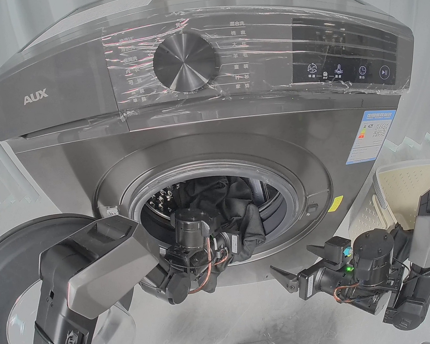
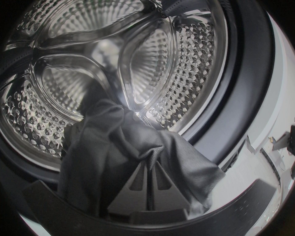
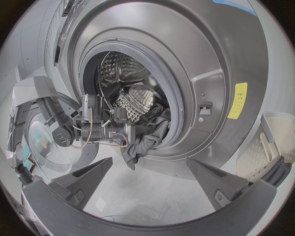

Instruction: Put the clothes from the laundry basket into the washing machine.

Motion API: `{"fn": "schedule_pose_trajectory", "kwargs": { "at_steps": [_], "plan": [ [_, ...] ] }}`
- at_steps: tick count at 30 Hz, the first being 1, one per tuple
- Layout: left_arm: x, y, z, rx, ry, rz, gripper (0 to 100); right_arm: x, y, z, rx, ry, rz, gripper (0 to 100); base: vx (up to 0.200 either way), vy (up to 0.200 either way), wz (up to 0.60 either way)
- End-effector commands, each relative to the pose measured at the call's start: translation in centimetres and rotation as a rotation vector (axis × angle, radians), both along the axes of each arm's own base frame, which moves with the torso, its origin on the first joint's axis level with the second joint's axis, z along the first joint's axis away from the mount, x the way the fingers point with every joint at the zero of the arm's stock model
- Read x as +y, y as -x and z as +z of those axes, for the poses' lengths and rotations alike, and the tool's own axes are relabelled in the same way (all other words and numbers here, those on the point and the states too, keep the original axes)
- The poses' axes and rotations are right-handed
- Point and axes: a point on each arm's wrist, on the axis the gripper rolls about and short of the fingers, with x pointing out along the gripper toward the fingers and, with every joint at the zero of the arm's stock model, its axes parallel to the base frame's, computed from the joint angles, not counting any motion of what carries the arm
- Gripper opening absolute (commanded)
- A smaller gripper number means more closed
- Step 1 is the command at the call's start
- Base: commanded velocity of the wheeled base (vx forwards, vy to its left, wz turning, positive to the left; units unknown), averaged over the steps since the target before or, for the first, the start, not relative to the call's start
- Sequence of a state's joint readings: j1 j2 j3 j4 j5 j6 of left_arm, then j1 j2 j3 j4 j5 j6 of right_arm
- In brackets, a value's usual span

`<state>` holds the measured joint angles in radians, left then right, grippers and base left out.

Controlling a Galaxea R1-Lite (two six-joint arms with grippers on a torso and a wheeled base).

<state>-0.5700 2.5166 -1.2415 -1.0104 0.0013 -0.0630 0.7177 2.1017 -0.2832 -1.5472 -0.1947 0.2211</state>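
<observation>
Left pincer [image 2: 150, 161] gripped the dark grey cloth garment [image 2: 101, 147] at the mouth of the grey metal washing machine [image 1: 273, 136]. The cloth ran inward from the pincer, with its tail draped over the rim. Right pincer [image 3: 148, 161] stood open, farther off.

- so the floor [image 1: 255, 321] is carrying everything here: pale grey, smooth, a bit glossy, with faint scuffs
- grey front-loader washing machine [image 1: 67, 163] stands right on it, its round door [image 1: 4, 281] swung wide open to the robot's left, low over the floor
- cream perforated laundry basket [image 1: 411, 191] sits on the floor just beside the machine's right front corner
- there's a small pale square patch [image 3: 100, 203] on the floor in front of the machine, can't tell what it is
- inside the steel drum [image 3: 135, 95], a dark garment [image 1: 229, 199] lies on the bottom and spills out over the door rim
</observation>
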Motion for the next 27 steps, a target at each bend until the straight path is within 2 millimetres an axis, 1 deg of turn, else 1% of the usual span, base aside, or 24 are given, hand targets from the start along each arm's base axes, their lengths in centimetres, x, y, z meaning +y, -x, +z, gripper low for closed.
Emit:
{"fn": "schedule_pose_trajectory", "kwargs": {
  "at_steps": [1, 3, 4, 5, 8, 14, 15, 20, 21, 23, 24, 25, 26, 27],
  "plan": [
    [0.7, -1.9, 1.5, -0.066, 0.036, 0.062, 0, 0.0, 0.0, -0.1, 0.001, 0.001, 0.000, 100, 0.000, 0.000, 0.00],
    [0.9, -3.3, 3.0, -0.133, 0.067, 0.123, 0, 0.1, 0.0, -0.1, 0.001, 0.001, 0.002, 100, 0.000, 0.000, 0.00],
    [0.9, -3.3, 3.0, -0.133, 0.067, 0.123, 0, 0.1, 0.0, -0.1, 0.001, 0.001, 0.002, 100, 0.000, 0.000, 0.00],
    [1.3, -4.6, 4.5, -0.197, 0.103, 0.177, 0, 0.1, 0.0, -0.1, 0.001, 0.001, 0.002, 100, 0.000, 0.000, 0.00],
    [1.6, -5.9, 5.9, -0.254, 0.136, 0.222, 0, 0.0, 0.0, -0.1, 0.001, 0.001, 0.000, 100, 0.000, 0.000, 0.00],
    [1.7, -5.9, 5.6, -0.248, 0.131, 0.225, 0, 0.0, 0.0, -0.1, 0.001, 0.001, 0.000, 100, 0.000, 0.000, 0.00],
    [1.7, -5.9, 5.6, -0.248, 0.131, 0.225, 100, 0.0, 0.0, -0.1, 0.001, 0.001, 0.000, 100, 0.000, 0.000, 0.00],
    [1.4, -5.0, 5.0, -0.228, 0.126, 0.210, 100, 0.0, 0.0, -0.1, 0.006, -0.003, -0.002, 100, 0.000, 0.000, 0.00],
    [1.1, -4.4, 4.7, -0.208, 0.121, 0.199, 100, 0.0, 0.0, -0.1, 0.005, -0.003, -0.003, 100, 0.000, 0.000, 0.00],
    [0.8, -3.6, 4.7, -0.191, 0.120, 0.177, 100, 0.0, 0.0, -0.1, 0.006, -0.003, -0.002, 100, 0.000, 0.000, 0.00],
    [0.7, -2.5, 4.8, -0.157, 0.113, 0.160, 100, 0.0, 0.0, -0.1, 0.008, -0.001, 0.000, 100, 0.000, 0.000, 0.00],
    [0.7, -2.4, 4.8, -0.154, 0.112, 0.159, 100, 0.0, 0.0, -0.1, 0.008, -0.001, 0.000, 100, 0.000, 0.000, 0.00],
    [0.8, -1.3, 4.0, -0.105, 0.097, 0.112, 100, 0.0, 0.0, -0.1, 0.006, -0.003, 0.000, 100, 0.000, 0.000, 0.00],
    [0.7, -1.1, 3.8, -0.097, 0.093, 0.103, 100, 0.0, 0.0, -0.1, 0.006, -0.003, 0.000, 100, 0.000, 0.000, 0.00]
  ]
}}
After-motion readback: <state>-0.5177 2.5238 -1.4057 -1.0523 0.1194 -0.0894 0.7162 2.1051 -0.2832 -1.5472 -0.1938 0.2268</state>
